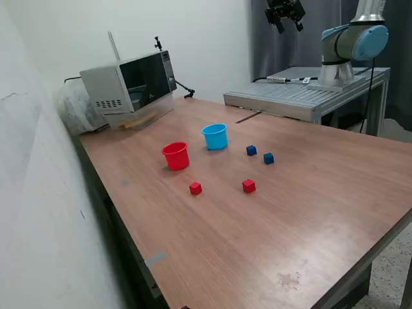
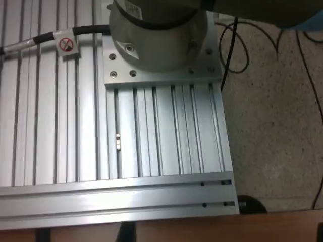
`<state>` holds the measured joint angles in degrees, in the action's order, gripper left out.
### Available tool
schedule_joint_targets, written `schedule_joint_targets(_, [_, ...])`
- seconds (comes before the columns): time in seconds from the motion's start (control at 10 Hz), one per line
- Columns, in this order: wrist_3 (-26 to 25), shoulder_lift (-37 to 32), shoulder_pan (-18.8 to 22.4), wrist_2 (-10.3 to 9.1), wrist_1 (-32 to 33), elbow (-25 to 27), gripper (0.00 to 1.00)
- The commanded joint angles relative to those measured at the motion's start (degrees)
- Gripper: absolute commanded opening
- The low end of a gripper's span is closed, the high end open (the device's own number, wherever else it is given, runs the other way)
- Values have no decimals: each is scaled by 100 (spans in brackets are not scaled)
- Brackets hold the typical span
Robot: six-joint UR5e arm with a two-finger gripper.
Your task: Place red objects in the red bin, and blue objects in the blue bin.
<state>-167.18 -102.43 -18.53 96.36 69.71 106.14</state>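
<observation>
So the black two-finger end effector (image 1: 285,14) is way up high at the top of the exterior view, well above the ribbed aluminium mounting plate (image 1: 302,96) that the arm's base sits on. Its fingers look spread apart with nothing between them, so I'd call it wide and empty. It's well apart from everything on the brown wood-grain table (image 1: 309,212). The wrist view just looks down at that same ribbed plate (image 2: 151,146), the round grey arm base (image 2: 156,30) bolted to it, and a black cable with a small red-and-white tag (image 2: 66,44); none of the cups or cubes show there.

Taking the small light blue plastic cup (image 1: 215,136) as the landmark: it stands upright roughly mid-table. The small red plastic cup (image 1: 176,156) is near it, upright too, toward the exterior view's left and a bit closer to the camera, not touching. The two dark blue cubes (image 1: 251,150) (image 1: 268,158) sit near each other off to the blue cup's right in the exterior view. The two red cubes (image 1: 196,188) (image 1: 248,186) lie closer to the camera than the blue cup, apart from each other. All four cubes are on the table, outside the cups.

Farther back from the blue cup, toward the exterior view's left, there's a grey microwave-looking box with a dark door (image 1: 129,87) against the wall.
</observation>
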Motion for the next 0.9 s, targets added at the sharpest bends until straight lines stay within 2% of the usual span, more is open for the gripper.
schedule_joint_targets(0.0, [-25,345,25,182,426,-418,100])
schedule_joint_targets(0.1, [71,364,69,-184,978,-480,100])
schedule_joint_targets(0.3, [134,425,165,-808,1491,-621,100])
schedule_joint_targets(0.4, [142,434,209,-1516,2006,-604,100])
schedule_joint_targets(0.5, [151,417,218,-1811,2821,-578,100])
schedule_joint_targets(0.6, [55,643,323,-1883,3055,-543,100])
schedule_joint_targets(0.7, [-259,1098,498,-1971,3553,-473,100])
schedule_joint_targets(0.8, [-593,1468,761,-1972,4054,-402,100])
